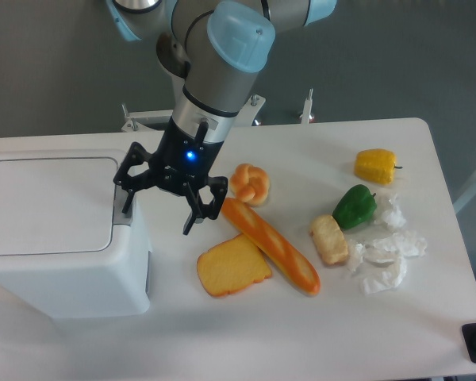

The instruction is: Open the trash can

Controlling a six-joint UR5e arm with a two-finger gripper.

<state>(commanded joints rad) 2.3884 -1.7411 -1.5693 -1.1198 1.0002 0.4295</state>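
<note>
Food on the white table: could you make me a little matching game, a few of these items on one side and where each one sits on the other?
Things:
1. yellow bell pepper
2. long orange baguette
3. flat slice of toast
4. green bell pepper

Places:
A. just right of the large white plastic trash can
B. far right, nearest the table's back edge
C. beside crumpled white paper
D. between the toast and a pale bread chunk

Pairs: 1-B, 2-D, 3-A, 4-C

A robotics lab, by the look of it: a plain white worktop (222, 341) against a bare grey wall (397, 55), an industrial robot arm (222, 71) mounted over it, and plastic toy food such as a baguette (271, 246) laid out as test props.
</note>
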